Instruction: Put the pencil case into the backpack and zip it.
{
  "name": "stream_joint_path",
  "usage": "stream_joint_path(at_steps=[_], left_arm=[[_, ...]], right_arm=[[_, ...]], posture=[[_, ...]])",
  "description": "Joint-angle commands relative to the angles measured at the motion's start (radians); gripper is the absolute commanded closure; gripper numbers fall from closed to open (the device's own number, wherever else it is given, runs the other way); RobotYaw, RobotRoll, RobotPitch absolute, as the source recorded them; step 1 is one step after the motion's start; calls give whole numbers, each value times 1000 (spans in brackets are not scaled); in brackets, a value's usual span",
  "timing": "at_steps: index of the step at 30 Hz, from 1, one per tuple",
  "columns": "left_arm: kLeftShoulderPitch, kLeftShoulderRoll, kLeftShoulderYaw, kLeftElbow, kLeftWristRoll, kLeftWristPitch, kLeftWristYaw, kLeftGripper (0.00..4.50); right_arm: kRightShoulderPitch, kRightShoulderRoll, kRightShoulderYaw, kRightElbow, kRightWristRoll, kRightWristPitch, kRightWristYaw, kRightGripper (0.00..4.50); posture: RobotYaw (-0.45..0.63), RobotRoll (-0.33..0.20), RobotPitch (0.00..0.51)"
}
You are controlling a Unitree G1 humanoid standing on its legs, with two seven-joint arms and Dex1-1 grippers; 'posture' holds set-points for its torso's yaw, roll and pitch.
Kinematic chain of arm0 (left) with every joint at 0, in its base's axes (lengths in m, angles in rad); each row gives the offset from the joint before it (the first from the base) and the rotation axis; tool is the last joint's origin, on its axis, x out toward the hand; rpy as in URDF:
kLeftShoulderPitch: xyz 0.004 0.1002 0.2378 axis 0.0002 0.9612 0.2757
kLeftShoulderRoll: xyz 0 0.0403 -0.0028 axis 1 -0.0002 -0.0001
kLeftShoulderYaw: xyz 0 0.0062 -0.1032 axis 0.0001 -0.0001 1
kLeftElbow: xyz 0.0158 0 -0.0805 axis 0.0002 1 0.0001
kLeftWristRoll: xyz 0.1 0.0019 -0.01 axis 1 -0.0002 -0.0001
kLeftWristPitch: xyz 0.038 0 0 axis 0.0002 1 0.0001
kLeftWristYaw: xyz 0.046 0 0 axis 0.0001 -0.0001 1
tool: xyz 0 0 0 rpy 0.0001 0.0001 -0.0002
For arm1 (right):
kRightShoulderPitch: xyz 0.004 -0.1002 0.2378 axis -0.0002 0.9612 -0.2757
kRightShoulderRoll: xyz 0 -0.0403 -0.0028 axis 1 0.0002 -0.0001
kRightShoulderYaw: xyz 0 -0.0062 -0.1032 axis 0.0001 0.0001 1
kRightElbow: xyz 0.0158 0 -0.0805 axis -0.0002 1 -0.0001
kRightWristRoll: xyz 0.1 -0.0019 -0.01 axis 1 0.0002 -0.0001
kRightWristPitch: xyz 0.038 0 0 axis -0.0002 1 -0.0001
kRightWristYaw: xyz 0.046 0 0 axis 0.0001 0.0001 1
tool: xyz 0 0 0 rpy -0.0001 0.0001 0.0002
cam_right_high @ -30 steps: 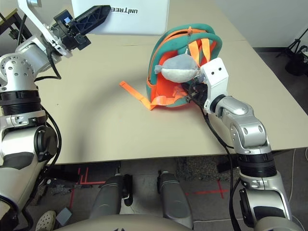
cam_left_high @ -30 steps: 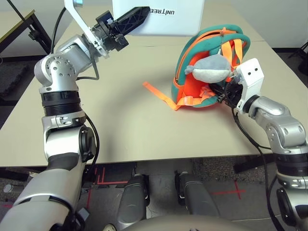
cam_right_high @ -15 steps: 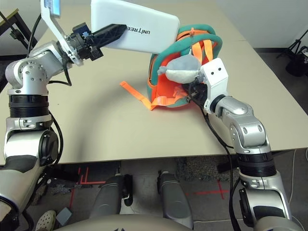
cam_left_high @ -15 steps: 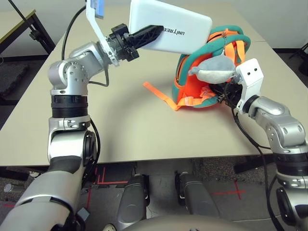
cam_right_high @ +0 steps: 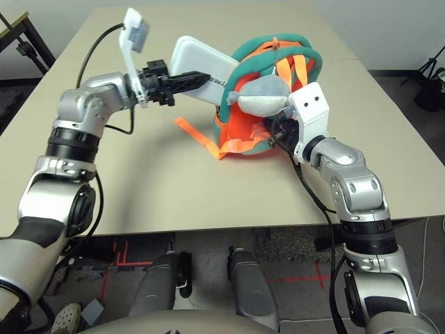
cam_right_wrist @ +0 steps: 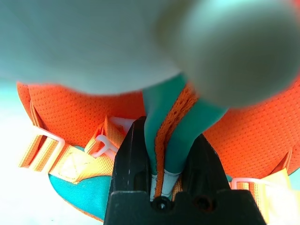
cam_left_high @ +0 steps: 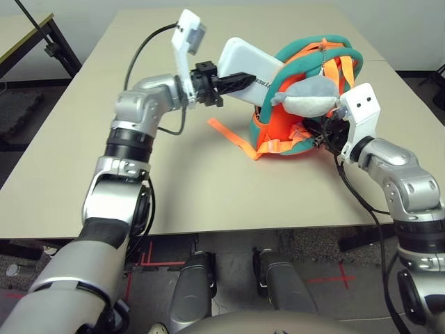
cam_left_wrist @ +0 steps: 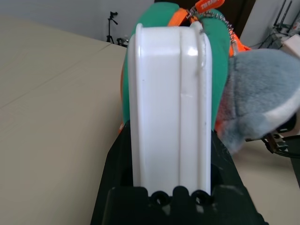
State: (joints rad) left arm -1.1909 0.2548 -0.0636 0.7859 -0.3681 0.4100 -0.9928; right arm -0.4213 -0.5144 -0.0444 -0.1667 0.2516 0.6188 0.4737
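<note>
The orange backpack (cam_left_high: pixel 292 129) with teal trim stands on the table, its opening facing my left arm. My left gripper (cam_left_high: pixel 240 78) is shut on the white pencil case (cam_left_high: pixel 247 66), held edge-on in the left wrist view (cam_left_wrist: pixel 169 103), and the case's far end sits at the mouth of the backpack. My right gripper (cam_right_wrist: pixel 164 154) is shut on a teal-and-orange edge of the backpack (cam_right_wrist: pixel 168 117) at its lower right side. A grey plush shark (cam_left_high: pixel 309 97) hangs over the backpack's front.
A loose orange strap (cam_left_high: pixel 229 136) trails from the backpack across the beige table (cam_left_high: pixel 174 188) toward my left arm. A dark table leg (cam_left_high: pixel 42 42) stands beyond the far left corner.
My left arm has swung down and to the right, carrying the pencil case from high above the table to the backpack's opening. The right gripper has kept its hold and not moved.
</note>
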Motion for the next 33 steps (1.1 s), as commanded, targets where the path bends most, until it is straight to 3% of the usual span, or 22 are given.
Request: stream_joint_path(at_steps=[1,8,9,16,24,30,33], left_arm=[[-61,-48,0,117,50,-88,-15,3188],[-102,-67,65,181,56,-110,16,3188],[-101,-60,73,172,52,-100,11,2456],[-80,1,126,101,40,-51,3,0],[35,71,154,-246,-29,155,28,0],[107,85,139,-367,-42,223,42,0],[126,79,133,-386,-37,232,55,613]], right_arm=[[15,9,31,19,-16,21,1,3819],[14,13,29,18,-23,18,-2,3820],[14,13,29,18,-24,17,-1,3820],[10,24,41,25,-31,10,4,3820],[2,26,50,42,-36,1,14,3821],[-2,29,55,49,-38,-1,19,3821],[-5,29,56,51,-39,-2,22,3821]], posture=[[-170,0,112],[-179,0,112],[-175,0,113],[-160,0,118],[-144,0,125],[-138,0,127],[-137,0,128]])
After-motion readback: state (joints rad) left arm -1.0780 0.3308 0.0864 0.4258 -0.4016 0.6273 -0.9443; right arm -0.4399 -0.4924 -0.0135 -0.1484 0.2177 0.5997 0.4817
